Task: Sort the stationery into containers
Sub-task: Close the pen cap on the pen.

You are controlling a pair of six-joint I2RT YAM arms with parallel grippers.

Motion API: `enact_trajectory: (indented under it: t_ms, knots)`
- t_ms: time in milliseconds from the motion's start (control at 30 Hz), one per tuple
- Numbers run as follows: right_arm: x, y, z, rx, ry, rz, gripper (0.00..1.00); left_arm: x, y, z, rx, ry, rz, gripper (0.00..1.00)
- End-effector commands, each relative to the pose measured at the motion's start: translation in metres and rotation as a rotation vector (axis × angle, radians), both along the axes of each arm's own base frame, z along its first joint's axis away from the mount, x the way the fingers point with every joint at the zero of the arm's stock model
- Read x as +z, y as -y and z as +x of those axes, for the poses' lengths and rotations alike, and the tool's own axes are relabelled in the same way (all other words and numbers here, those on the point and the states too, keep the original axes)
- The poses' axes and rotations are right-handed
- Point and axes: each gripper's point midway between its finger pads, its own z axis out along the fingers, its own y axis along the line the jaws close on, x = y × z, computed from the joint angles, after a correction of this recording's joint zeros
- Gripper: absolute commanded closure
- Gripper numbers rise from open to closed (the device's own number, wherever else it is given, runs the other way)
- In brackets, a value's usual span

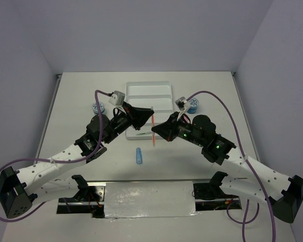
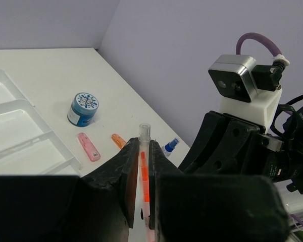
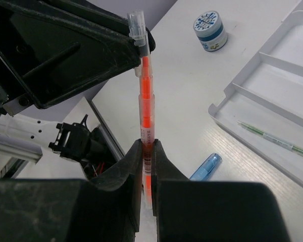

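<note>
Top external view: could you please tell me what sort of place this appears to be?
Probably a robot lab test cell: a white table boxed by plain walls, two cabled arms sharing an orange pen, a white tray.

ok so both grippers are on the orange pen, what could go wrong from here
1. The left gripper and right gripper are both shut on the thin orange pen; if either pulls before the other opens, it may bend or snap.
2. Released early, it could drop beside the blue stick, outside the tray.
</note>
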Motion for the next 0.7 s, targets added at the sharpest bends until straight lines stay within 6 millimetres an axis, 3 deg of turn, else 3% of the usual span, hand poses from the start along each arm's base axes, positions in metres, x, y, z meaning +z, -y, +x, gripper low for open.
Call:
enact_trajectory:
  t_ms: [0, 300, 433, 667]
  knots:
    - [0.043, 0.003, 0.004, -0.033, 0.102, 0.062, 1.00, 0.017, 0.001, -0.005, -0.029, 0.056, -0.047, 1.00]
    - [0.076, 0.002, 0.014, -0.040, 0.250, 0.042, 1.00, 0.008, 0.008, -0.011, -0.079, 0.035, -0.016, 1.00]
    - [0.097, 0.014, 0.020, -0.099, 0.386, 0.043, 1.00, -0.002, 0.010, -0.015, -0.109, 0.006, 0.026, 1.00]
    - [0.130, 0.015, 0.014, -0.070, 0.562, 0.065, 1.00, -0.011, 0.011, -0.017, -0.126, -0.016, 0.093, 1.00]
